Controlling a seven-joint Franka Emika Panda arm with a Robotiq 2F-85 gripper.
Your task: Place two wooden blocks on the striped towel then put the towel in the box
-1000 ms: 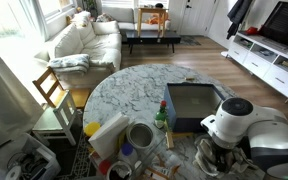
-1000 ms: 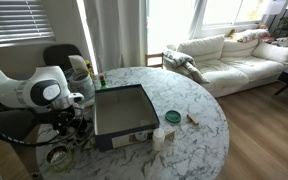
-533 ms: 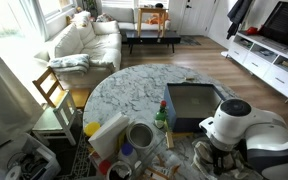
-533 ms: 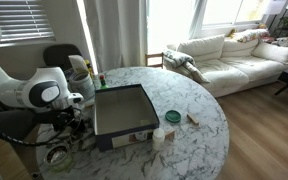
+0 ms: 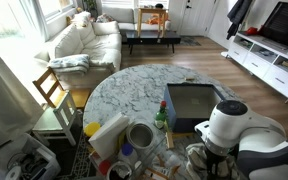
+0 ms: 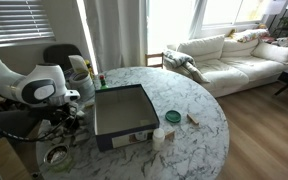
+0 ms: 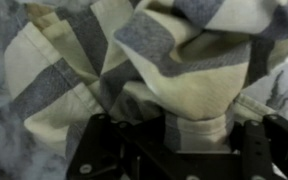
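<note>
A thick wad of the striped towel [image 7: 134,60], bunched on the table [image 5: 124,85] near the box [image 5: 194,100], is pinched in the clenched claw [image 7: 199,135], so it may slip free when lifted.

Round marble table [image 5: 124,85]; silver tin [image 5: 141,135] on it; wooden chair [image 5: 52,90] alongside; white sofa [image 6: 224,55] beyond.

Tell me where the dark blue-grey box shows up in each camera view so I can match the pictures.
In an exterior view: the box sits right of centre, at the near right edge of the marble table.
In an exterior view: the box lies centre-left on the table.
Wrist view: not in it; the striped towel fills the picture.
Shared landmark: the white sofa, seen in both exterior views.
</note>
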